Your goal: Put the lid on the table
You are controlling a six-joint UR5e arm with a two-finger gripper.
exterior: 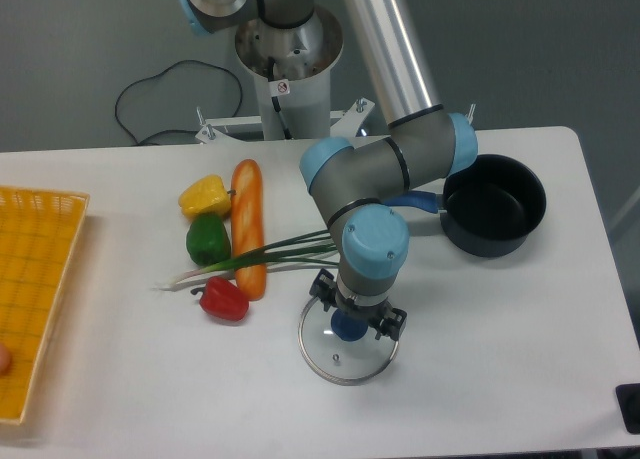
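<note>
The gripper (349, 326) points straight down over the glass lid (348, 346), its fingers spread to either side of the blue knob (347, 327); whether they touch it I cannot tell. The lid lies flat on the white table (500, 359), directly beneath. Left of the gripper sit a red pepper (224, 299) and spring onions (262, 257); the dark saucepan (493, 218) is off to its upper right.

Bright even overhead light, soft faint shadows under the arm and vegetables on the table (520, 379), slight glare on the metal arm tube (385, 39) and the lid (345, 354) glass, image mildly soft and low-res, no obvious edge distortion.
</note>
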